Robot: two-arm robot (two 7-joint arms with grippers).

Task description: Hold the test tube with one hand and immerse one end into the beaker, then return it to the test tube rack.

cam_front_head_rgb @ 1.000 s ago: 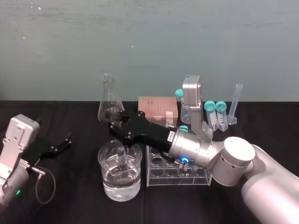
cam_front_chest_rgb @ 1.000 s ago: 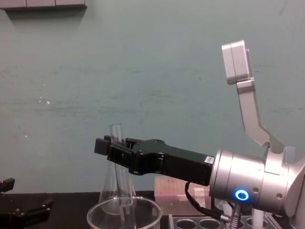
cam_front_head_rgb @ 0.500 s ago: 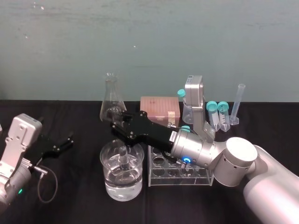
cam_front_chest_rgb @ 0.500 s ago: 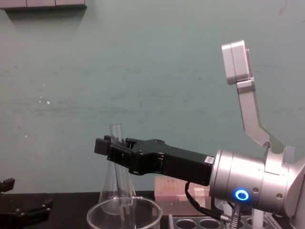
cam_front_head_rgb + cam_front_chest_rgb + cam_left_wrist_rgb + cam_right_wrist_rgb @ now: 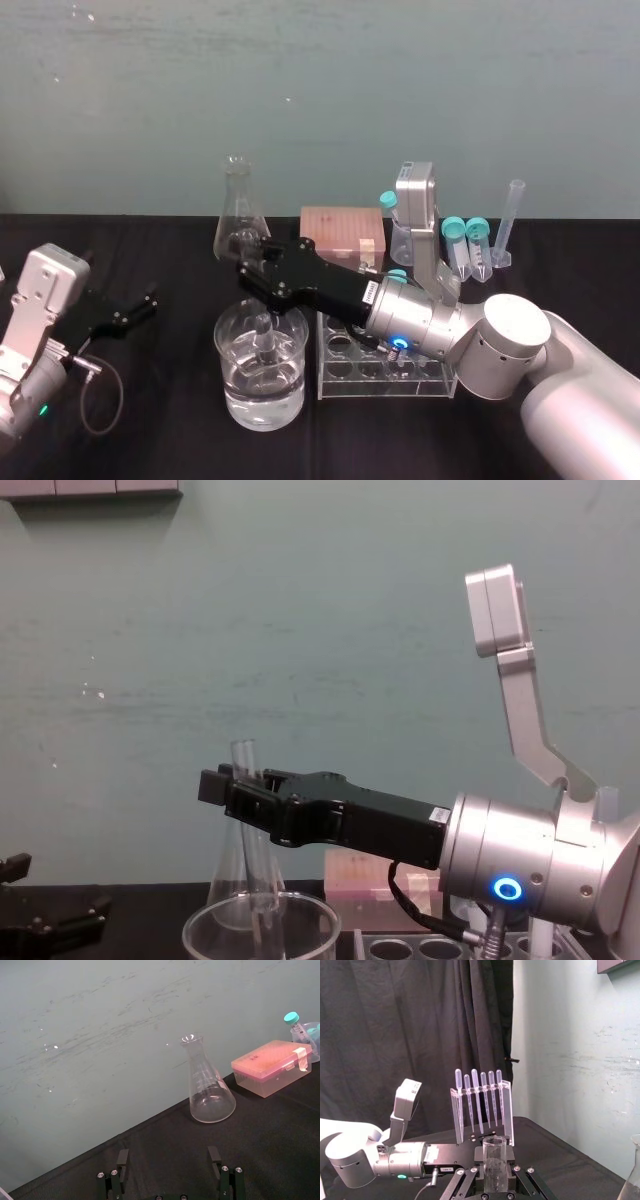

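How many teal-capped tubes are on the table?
4. One teal-capped tube stands just right of the pink box; two stand farther right; a fourth's cap peeks out behind the right arm. The arm may hide more.

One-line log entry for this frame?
phase: dip | right gripper: jaws shut on tube, above beaker | tube: near upright, lower end in beaker | left gripper: open, parked left | rack: right of beaker

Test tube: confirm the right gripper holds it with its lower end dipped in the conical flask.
Wrong vessel. The right gripper holds the test tube with its lower end dipped in the beaker, as the head view shows; the conical flask stands behind it. The left gripper rests parked at the left.
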